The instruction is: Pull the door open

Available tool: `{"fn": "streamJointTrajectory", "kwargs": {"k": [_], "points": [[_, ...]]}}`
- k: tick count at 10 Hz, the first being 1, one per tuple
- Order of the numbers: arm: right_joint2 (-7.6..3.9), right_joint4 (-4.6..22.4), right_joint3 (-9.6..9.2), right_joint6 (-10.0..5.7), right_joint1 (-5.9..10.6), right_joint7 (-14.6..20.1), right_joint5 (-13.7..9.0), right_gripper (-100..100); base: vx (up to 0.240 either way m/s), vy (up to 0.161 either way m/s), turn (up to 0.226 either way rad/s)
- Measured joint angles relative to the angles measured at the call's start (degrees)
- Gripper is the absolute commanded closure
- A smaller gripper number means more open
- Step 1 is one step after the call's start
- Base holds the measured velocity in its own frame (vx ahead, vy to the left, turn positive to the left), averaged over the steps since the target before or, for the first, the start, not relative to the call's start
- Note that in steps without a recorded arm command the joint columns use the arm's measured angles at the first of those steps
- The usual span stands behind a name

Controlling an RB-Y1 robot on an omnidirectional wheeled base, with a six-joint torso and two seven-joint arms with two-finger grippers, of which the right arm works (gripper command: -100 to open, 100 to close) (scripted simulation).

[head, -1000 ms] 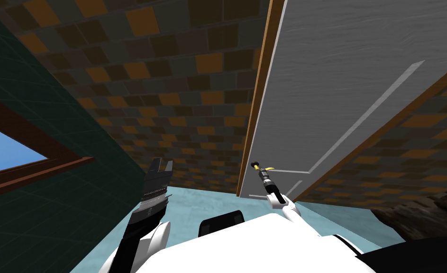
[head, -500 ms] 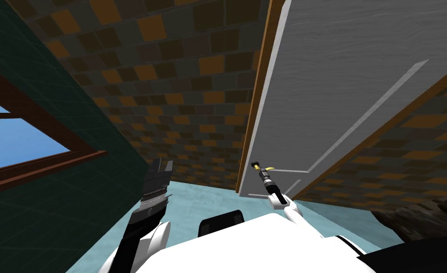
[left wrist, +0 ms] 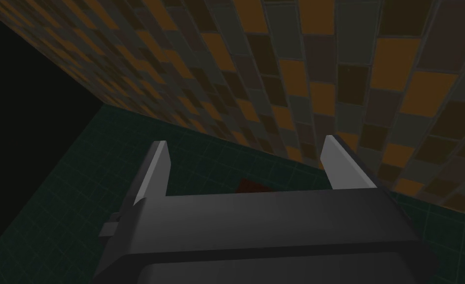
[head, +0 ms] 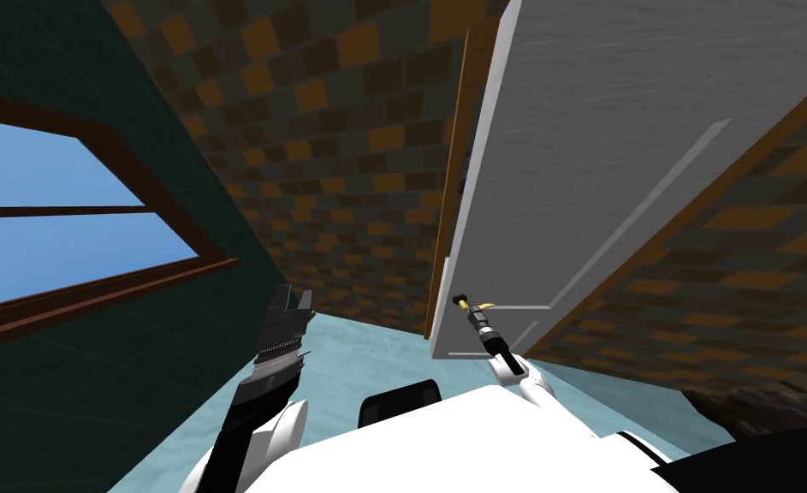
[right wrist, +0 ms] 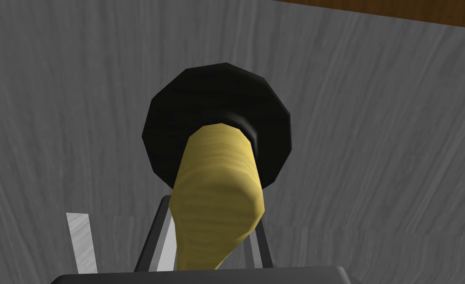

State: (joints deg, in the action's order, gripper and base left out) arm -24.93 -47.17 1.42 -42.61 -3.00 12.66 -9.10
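The grey, wood-grained door (head: 598, 154) stands at the robot's right front, hung in a brown door frame (head: 448, 214). Its free edge sits slightly out from that frame, with a narrow gap showing along it. Low on the door, near that free edge, a yellow lever handle (right wrist: 216, 207) juts from a black round rosette (right wrist: 216, 98) mounted flat on the door face.

The right gripper (right wrist: 211, 219) reaches straight at the door and is clamped on the lever handle. The lever lies between the two fingers (right wrist: 160, 236), which press its sides just short of the rosette, and its rounded end points back toward the gripper's dark body. In the head view the same gripper (head: 461, 299) meets the door at the handle (head: 488, 305), just above a pale raised panel line (head: 513, 308) on the door.

The left gripper (left wrist: 246, 148) is held up well apart from the door, on the far side of the frame, facing a brown and orange tiled wall (head: 350, 171). Its fingers are spread wide with nothing between them.
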Motion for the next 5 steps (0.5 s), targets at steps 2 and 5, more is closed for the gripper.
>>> {"fn": "streamJointTrajectory", "kwargs": {"k": [2, 5], "points": [[-0.61, -0.41, -1.1, -0.64, -0.59, 1.07, 0.38, 100, -0.149, -0.014, 0.041], [-1.4, -0.35, -2.08, -1.99, -1.53, 2.17, 0.59, 100, -0.182, -0.052, 0.126]]}}
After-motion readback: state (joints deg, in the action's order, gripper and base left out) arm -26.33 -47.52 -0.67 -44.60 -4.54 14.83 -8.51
